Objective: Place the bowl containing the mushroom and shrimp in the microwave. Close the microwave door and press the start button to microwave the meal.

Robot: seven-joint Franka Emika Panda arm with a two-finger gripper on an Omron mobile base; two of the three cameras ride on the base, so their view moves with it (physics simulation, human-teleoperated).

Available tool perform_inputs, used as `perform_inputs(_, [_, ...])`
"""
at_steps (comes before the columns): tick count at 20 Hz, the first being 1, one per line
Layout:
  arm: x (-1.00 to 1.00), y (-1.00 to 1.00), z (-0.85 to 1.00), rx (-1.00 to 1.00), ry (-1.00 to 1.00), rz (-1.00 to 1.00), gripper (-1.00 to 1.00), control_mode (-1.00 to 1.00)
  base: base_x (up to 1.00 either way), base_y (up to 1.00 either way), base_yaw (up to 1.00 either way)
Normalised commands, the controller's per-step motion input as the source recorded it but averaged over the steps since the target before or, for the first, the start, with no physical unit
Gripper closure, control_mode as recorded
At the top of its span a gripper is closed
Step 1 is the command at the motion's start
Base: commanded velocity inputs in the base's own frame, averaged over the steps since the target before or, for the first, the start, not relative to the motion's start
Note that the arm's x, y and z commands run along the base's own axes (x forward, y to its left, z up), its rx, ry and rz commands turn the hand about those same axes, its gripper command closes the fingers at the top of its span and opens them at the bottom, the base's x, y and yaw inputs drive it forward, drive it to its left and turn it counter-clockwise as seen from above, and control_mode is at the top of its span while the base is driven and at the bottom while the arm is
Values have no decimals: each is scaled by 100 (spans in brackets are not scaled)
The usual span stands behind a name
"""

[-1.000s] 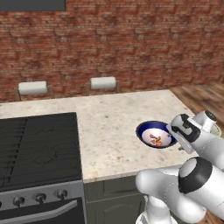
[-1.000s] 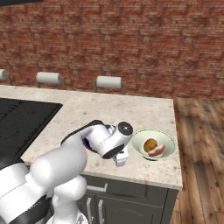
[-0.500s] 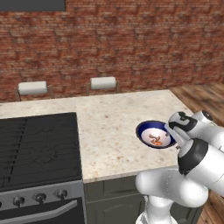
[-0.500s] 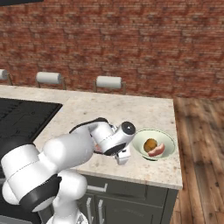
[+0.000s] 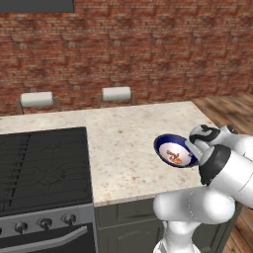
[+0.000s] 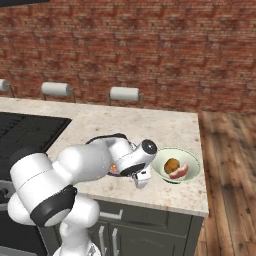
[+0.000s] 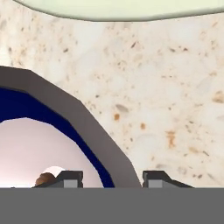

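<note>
The bowl [image 5: 174, 150] is set near the front right edge of the counter [image 5: 128, 143], the shrimp [image 5: 174, 154] showing orange on its white inside and the mushroom [image 7: 44, 179] as a brown speck low in the hand view. The gripper [image 7: 112, 179] is lowered astride the near rim — one fingertip [image 7: 70, 178] inside, one outside — presumably so the wall can be pinched. The jaws stand apart; the bowl's wall is gripped between them. A pale green dish [image 6: 176, 165] (holding other food) sits just beside, so a careful lift is judged necessary.
</note>
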Motion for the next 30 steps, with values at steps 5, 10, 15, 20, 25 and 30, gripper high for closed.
perform_inputs(5, [0, 1, 3, 0, 0, 0, 100, -100, 0, 0, 0])
perform_inputs(10, [-31, 20, 66, -3, -2, 8, 100, -100, 0, 0, 0])
perform_inputs(15, [-40, 38, 79, -9, -4, 14, 100, -100, 0, 0, 0])
perform_inputs(20, [-49, 43, 70, -13, 0, 18, 100, -100, 0, 0, 0])
perform_inputs(25, [-66, 33, 58, -4, 0, 18, 100, -100, 0, 0, 0])
perform_inputs(30, [-62, 12, 65, 0, -1, 15, 100, -100, 0, 0, 0])
